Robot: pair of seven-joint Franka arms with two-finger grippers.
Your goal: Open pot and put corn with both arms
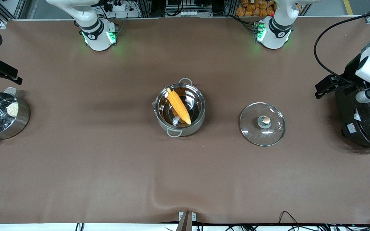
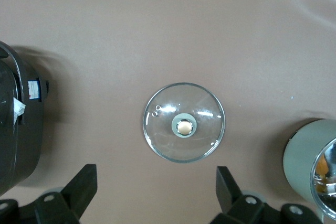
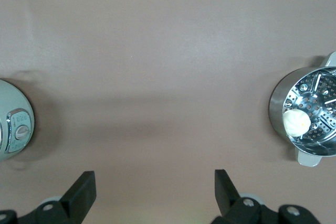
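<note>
We are seeing the corn (image 1: pixel 179 106) lying slantwise inside the uncovered pot (image 1: pixel 179 109) mid-counter (image 1: pixel 108 166), with the glass lid (image 1: pixel 262 124) resting knob-up beside it toward the left arm's end. We are keeping the left end effector (image 2: pixel 156 188) spread wide over the lid, holding nothing. The right end effector (image 3: pixel 155 192) is hanging equally wide and empty over bare counter, between the pot and the steamer pot (image 3: pixel 311 109).

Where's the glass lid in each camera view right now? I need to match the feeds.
Front view: the glass lid lies flat on the table, knob up, beside the pot toward the left arm's end.
Left wrist view: the lid sits mid-picture, above the open left pincer.
Right wrist view: not in it.
Shared landmark: the black cooker, beside the lid in the front and left wrist views.
</note>
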